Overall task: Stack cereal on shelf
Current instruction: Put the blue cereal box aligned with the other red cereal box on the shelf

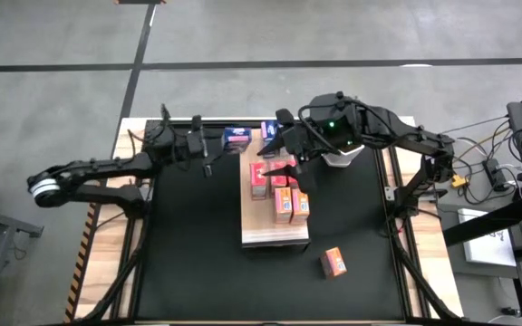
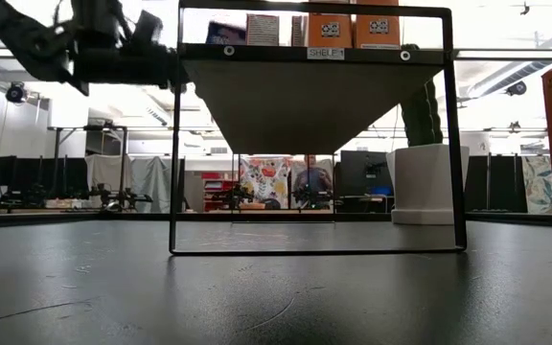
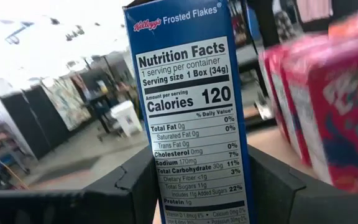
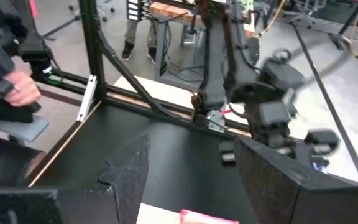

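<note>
left gripper [image 3: 201,186] clamps blue cereal box [image 3: 191,112] across narrow sides, held up just off shelf [image 1: 275,237] far-left end. light, thin card, crushable: grip low, gently. right gripper [image 4: 191,180] fingers wide, empty, over shelf far end.

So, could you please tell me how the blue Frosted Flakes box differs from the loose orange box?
The blue cardboard Frosted Flakes box is held between the left claw fingers, off the wooden shelf board; the small orange cardboard box lies free on the black mat. Both are off the shelf.

Cereal boxes [image 2: 329,29] stand atop the shelf [image 2: 300,91].
</note>
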Tool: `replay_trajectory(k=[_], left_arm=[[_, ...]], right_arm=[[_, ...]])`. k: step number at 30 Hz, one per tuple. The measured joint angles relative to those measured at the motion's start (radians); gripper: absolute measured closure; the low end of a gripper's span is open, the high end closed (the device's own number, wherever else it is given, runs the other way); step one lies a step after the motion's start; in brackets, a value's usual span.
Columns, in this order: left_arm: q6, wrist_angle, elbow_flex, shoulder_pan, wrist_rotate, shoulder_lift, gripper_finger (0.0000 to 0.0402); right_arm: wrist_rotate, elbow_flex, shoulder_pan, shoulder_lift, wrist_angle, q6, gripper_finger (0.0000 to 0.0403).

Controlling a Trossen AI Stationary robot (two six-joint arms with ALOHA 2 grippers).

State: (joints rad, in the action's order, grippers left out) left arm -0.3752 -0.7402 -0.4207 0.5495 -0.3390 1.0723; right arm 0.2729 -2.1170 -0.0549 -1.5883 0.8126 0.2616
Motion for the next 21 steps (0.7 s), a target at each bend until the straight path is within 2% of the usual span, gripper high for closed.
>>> replay_trajectory(k=[5,8,11,15,21], left_arm=[[-0.001,0.001,-0.044,0.034,-0.071,0.113,0.0225],[-0.001,0.002,-0.072,0.056,-0.074,0.146,0.0225],[-0.001,0.001,-0.093,0.069,-0.089,0.151,0.0225],[-0.001,0.012,-0.106,0.087,-0.193,0.134,0.0225],[0.000,0.057,-0.108,0.148,-0.298,0.098,0.0225]], right_arm=[[-0.010,0.009,0.014,0.000,-0.004,-0.003,0.0181],[-0.068,0.039,0.014,0.000,-0.007,-0.003,0.0181],[-0.202,0.075,0.013,-0.001,-0.011,-0.001,0.0181],[-0.365,0.129,0.012,-0.001,-0.095,0.001,0.0181],[-0.387,0.133,-0.014,-0.012,-0.163,-0.029,0.0181]])
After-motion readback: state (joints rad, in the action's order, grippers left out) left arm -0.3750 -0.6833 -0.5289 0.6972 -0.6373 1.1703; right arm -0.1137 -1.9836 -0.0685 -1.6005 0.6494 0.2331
